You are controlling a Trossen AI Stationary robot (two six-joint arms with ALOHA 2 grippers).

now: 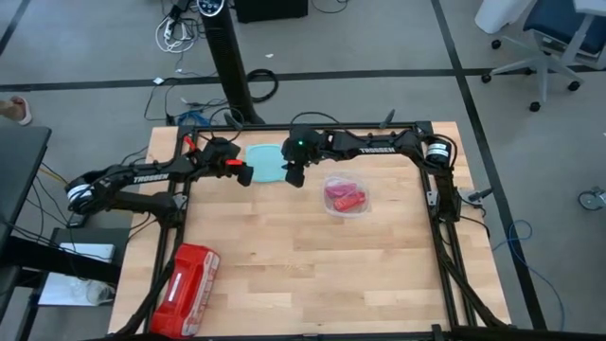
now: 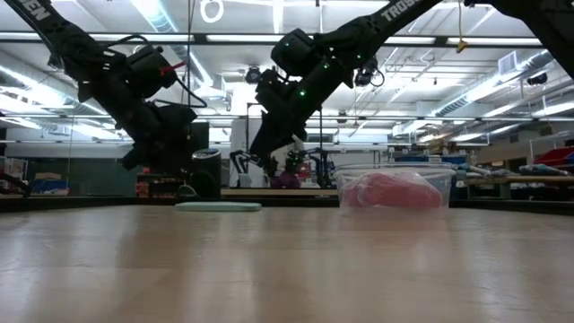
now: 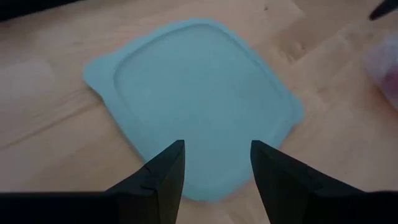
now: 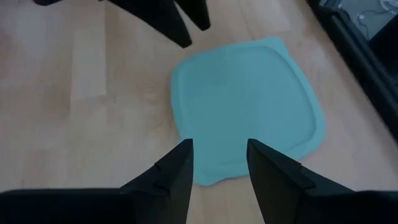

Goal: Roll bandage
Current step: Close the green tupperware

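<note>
The bandage (image 1: 345, 198) lay inside a clear plastic container (image 1: 365, 205) on the wooden table (image 1: 303, 275), just beside a flat teal lid (image 1: 267, 163) resting on the boards; a dusky pink-red mass showed through the container's wall in the low view, though whether it sat rolled or bunched could not be told. Being soft fabric, it would likely be light and limp, prone to sag and unwind when lifted, and not fragile; the better hold seemed to be a pinch across the middle of the bundle from above, reaching down through the open top of the container, since a grip on a loose end would probably just trail cloth. Both arms hung above the lid, not the container. The left gripper (image 1: 244, 174) hovered over the lid's edge farthest from the container, its fingers (image 3: 163, 180) spread and empty, tilted down toward the teal surface. The right gripper (image 1: 294, 175) hovered over the lid's edge nearest the container, between lid and container, its fingers (image 4: 172, 177) also parted with nothing between them, pointing down at the lid. A red case (image 1: 186, 289) lay well apart from the lid.
</note>
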